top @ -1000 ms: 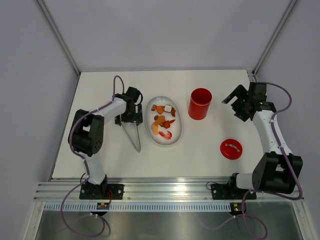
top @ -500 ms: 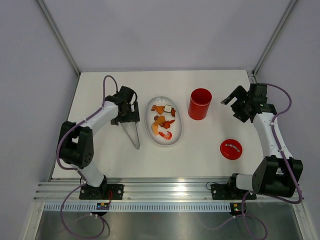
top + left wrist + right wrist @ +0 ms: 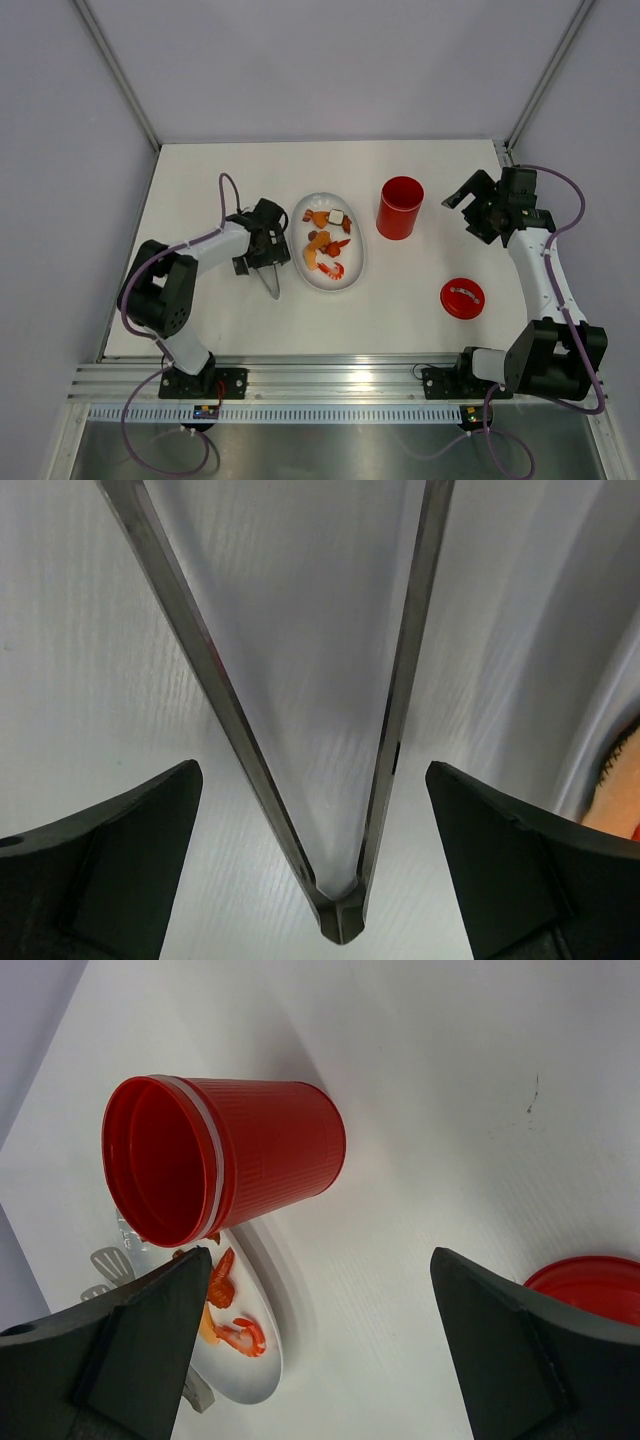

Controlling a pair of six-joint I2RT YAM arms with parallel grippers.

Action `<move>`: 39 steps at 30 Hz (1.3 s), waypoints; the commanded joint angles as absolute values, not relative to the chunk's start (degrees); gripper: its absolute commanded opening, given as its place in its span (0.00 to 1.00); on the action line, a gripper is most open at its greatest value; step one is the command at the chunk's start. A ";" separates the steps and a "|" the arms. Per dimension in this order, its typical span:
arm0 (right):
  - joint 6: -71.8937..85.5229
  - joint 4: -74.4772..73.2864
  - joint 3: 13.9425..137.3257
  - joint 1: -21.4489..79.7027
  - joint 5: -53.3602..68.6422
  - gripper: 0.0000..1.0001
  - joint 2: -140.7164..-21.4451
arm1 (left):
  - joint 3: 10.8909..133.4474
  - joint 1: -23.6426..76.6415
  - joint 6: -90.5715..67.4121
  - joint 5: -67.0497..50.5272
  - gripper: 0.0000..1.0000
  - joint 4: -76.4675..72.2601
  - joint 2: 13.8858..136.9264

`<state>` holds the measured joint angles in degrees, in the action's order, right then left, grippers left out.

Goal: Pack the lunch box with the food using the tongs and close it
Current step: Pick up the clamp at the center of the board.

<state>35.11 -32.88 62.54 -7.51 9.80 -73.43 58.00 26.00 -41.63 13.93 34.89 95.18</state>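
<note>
The silver tongs [image 3: 273,290] lie flat on the table left of the white plate [image 3: 352,268], joined end nearest me. My left gripper [image 3: 264,264] hangs low over them, open. In the left wrist view the tongs [image 3: 340,910] show their V joint between my fingers, with my left gripper [image 3: 312,765] astride both arms and touching neither. Several pieces of food [image 3: 325,245] lie on the plate. The red lunch box [image 3: 400,208] stands upright and open. Its lid [image 3: 462,298] lies apart on the table. My right gripper [image 3: 466,211] is open and empty to the right of the lunch box [image 3: 240,1155].
In the right wrist view my right gripper [image 3: 320,1252] faces bare table, with the lid [image 3: 590,1285] at the right edge and the plate [image 3: 250,1380] with food [image 3: 240,1335] behind the lunch box. Grey walls enclose the table's back and sides.
My left gripper has slid along the tongs toward their joined end, nearer the table's front. The right arm has hardly moved.
</note>
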 commanded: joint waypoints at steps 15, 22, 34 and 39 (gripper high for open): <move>34.72 -32.52 62.14 -7.65 11.34 0.99 -71.89 | 60.20 21.80 -39.82 16.35 0.73 29.18 100.72; 34.72 -32.08 62.31 -7.65 11.16 0.99 -72.33 | 60.73 20.04 -35.96 17.49 0.48 30.14 98.88; 34.54 -31.99 63.54 -7.65 11.34 0.99 -73.04 | 66.88 19.16 -27.00 16.96 0.23 37.16 93.43; 34.45 -31.99 63.46 -7.65 11.16 0.99 -72.77 | 68.64 19.16 -21.72 16.70 0.23 39.81 86.41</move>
